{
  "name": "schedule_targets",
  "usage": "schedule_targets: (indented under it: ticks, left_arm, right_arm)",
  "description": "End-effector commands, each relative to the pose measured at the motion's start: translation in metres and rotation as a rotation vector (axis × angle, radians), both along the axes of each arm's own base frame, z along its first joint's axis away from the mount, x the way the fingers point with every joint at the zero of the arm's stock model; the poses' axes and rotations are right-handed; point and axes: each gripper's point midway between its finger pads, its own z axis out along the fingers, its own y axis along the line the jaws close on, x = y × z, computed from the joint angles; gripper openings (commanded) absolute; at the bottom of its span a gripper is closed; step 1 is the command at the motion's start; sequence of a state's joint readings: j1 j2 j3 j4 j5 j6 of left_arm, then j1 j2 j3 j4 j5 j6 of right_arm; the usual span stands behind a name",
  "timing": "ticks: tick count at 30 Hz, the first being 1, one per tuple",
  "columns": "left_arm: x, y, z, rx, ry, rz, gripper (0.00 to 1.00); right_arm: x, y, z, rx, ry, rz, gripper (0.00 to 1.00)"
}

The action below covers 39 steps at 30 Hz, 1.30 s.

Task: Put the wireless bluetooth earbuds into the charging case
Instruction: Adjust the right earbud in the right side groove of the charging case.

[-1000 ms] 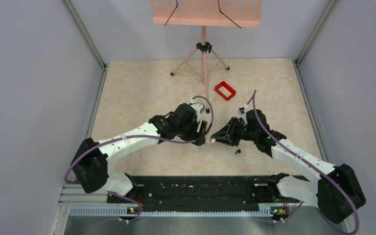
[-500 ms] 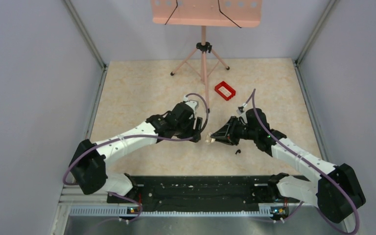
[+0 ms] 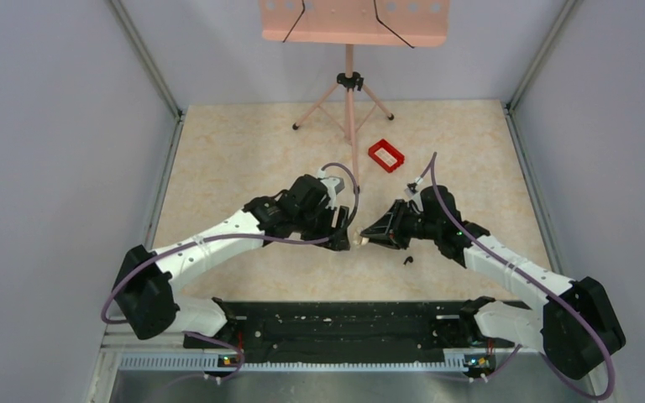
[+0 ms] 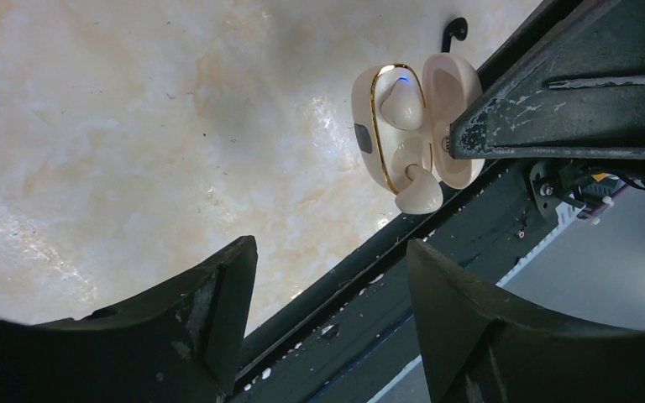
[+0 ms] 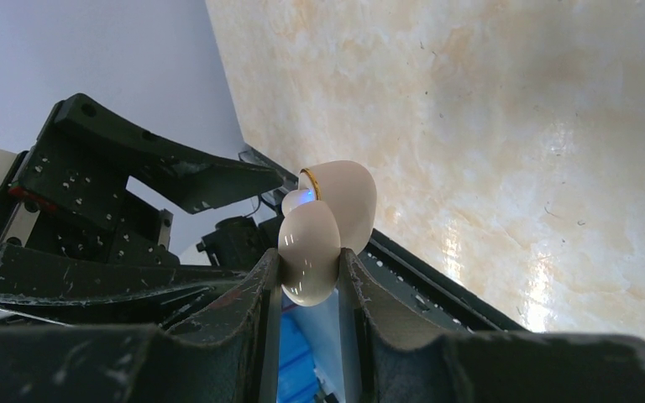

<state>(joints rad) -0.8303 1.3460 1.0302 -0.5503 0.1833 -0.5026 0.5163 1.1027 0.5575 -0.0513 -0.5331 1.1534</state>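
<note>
The charging case (image 4: pixel 399 126) is cream with a gold rim and a blue light. It hangs open above the table in front of my left wrist camera. My right gripper (image 5: pixel 311 269) is shut on one of its shells (image 5: pixel 309 252). A pale rounded piece (image 4: pixel 418 191) sticks out at the case's lower end. One small black hooked earbud (image 3: pixel 407 261) lies on the table near the right arm, and the same earbud (image 4: pixel 453 32) shows past the case. My left gripper (image 4: pixel 329 269) is open and empty, a short way from the case (image 3: pixel 359 241). Two pale earbuds show clearly in the case.
A red tray (image 3: pixel 386 155) lies on the marble top behind the grippers. A pink stand on a tripod (image 3: pixel 349 84) rises at the back. A black rail (image 3: pixel 336 323) runs along the near edge between the arm bases, and grey walls close both sides.
My left gripper has moved only a little and stays open. The right gripper and the case have barely moved.
</note>
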Motion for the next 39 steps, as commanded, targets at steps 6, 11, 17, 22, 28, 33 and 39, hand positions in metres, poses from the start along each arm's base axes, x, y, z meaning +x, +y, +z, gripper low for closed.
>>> schedule_targets:
  ticks: [6, 11, 17, 22, 28, 33, 39]
  left_arm:
    - [0.015, -0.02, 0.014, -0.063, -0.033, 0.006, 0.7]
    - [0.021, -0.02, 0.011, -0.042, -0.035, 0.023, 0.7]
    - [0.026, -0.023, 0.012, -0.039, -0.046, 0.025, 0.7]
    - [0.029, -0.02, 0.007, -0.011, -0.051, 0.037, 0.7]
    - [0.035, -0.014, 0.006, 0.022, -0.073, 0.063, 0.69]
    - [0.039, -0.013, 0.008, 0.027, -0.086, 0.078, 0.69]
    - [0.04, -0.017, 0.013, 0.006, -0.084, 0.081, 0.69]
  right_arm:
    - [0.003, 0.009, 0.023, 0.044, -0.061, 0.024, 0.0]
    - [0.003, 0.009, 0.026, 0.051, -0.066, 0.025, 0.0]
    - [0.002, 0.009, 0.026, 0.051, -0.065, 0.025, 0.0]
    - [0.001, 0.008, 0.027, 0.054, -0.069, 0.025, 0.0]
    - [0.0, 0.007, 0.025, 0.053, -0.066, 0.024, 0.0]
    - [0.0, 0.007, 0.026, 0.055, -0.069, 0.026, 0.0]
    - [0.0, 0.007, 0.026, 0.053, -0.066, 0.023, 0.0]
